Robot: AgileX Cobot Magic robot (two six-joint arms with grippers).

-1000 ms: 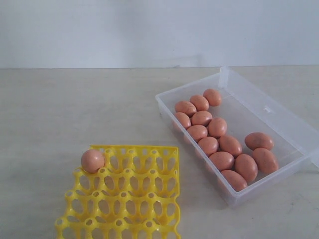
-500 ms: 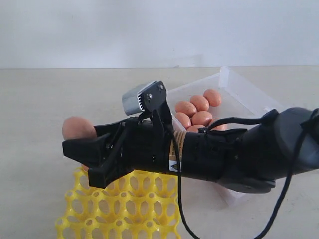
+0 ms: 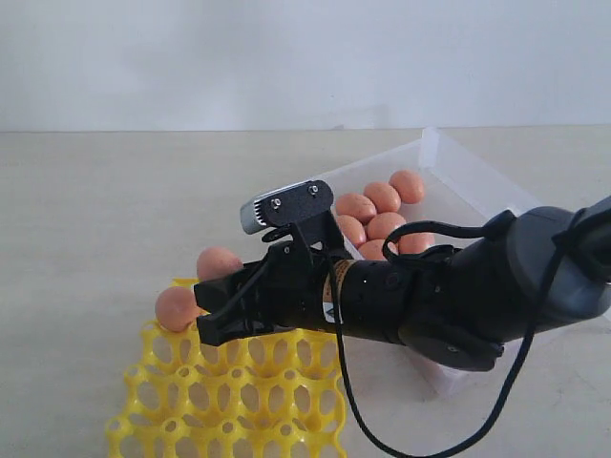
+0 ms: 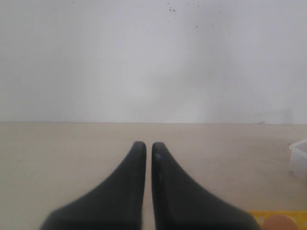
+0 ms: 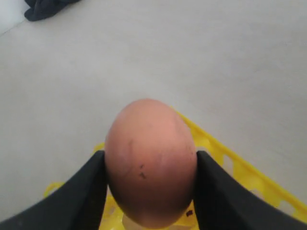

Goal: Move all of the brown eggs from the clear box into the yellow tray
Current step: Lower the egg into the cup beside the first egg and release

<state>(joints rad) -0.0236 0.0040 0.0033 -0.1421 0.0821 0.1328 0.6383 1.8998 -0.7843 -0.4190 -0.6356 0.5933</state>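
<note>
Right gripper (image 5: 148,155) clamped on one brown egg (image 3: 219,261), a black finger (image 5: 82,195) pressed to each flank, egg's long axis pointing out past the tips. We note the right arm reaching in from the right side of the bench, low and nearly level, so the held egg hangs over the far edge of the yellow tray (image 3: 239,401). Yellow cups show directly beneath it in the right wrist view. Whether it touches the tray we cannot tell.

Tray lies at the near edge of the bench, left of centre. A seated egg (image 3: 177,307) sits in the cup at the tray's far left corner, just beside the held one.

Clear box (image 3: 449,162) lies toward the right edge, slanting from the far side toward the near right corner. We see a cluster of remaining eggs (image 3: 386,226) at its far end. The arm hides the rest of the box floor.

Left gripper (image 4: 148,148) hangs over bare bench, its two dark fingers drawn together with only a hairline slit between them and nothing held. It is out of the exterior view.

Silver camera housing (image 3: 286,203) rides on top of the right wrist. A dark bundle (image 5: 45,9), too blurred to name, lies on the bench well beyond the tray.
</note>
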